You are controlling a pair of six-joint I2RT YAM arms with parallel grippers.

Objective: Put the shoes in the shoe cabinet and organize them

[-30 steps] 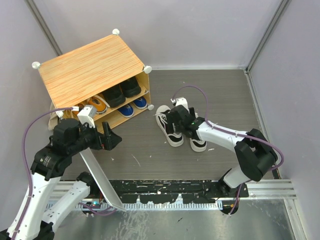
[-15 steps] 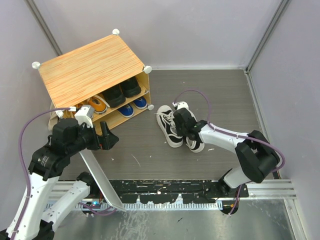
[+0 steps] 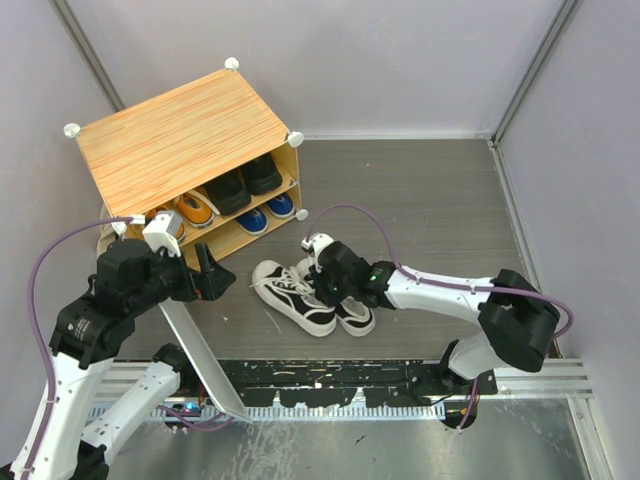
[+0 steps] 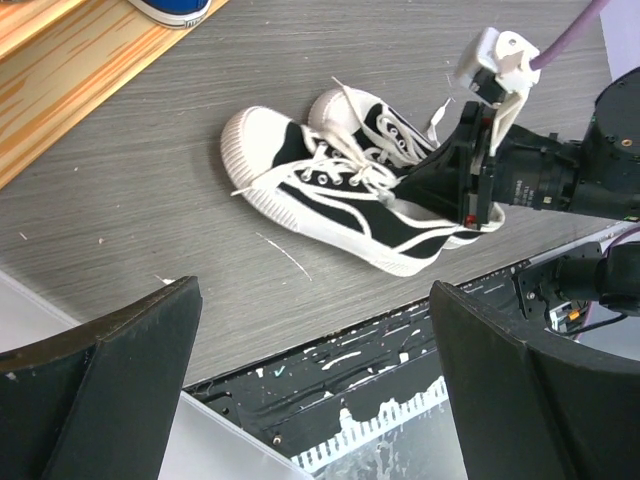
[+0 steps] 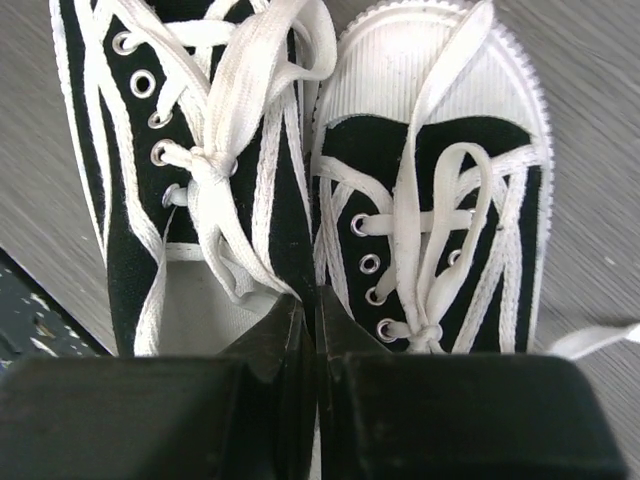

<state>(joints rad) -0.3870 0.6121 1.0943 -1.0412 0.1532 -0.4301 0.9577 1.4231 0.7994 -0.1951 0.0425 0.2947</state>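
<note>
A pair of black-and-white lace-up shoes [image 3: 292, 292] lies side by side on the grey floor, toes toward the left. My right gripper [image 3: 335, 285] is shut on the two inner collars [image 5: 313, 300], pinching both shoes [image 5: 200, 150] together. The shoe cabinet [image 3: 180, 140] stands at the back left with a wood-grain top. Its open front shows black shoes [image 3: 243, 182], orange shoes [image 3: 195, 210] and blue shoes [image 3: 265, 213]. My left gripper [image 3: 215, 280] hangs open and empty in front of the cabinet. In the left wrist view, the pair [image 4: 340, 195] lies beyond the left gripper [image 4: 318, 385].
A white door panel [image 3: 195, 345] slopes from the cabinet's front corner down to the black base rail [image 3: 350, 385]. Grey walls close in the back and right. The cabinet's lower wooden shelf [image 4: 60, 90] shows at the left wrist view's top left.
My right gripper has shut on the black-and-white pair and dragged it left and nearer, turning the toes toward the cabinet side. The left arm shifted only slightly.
</note>
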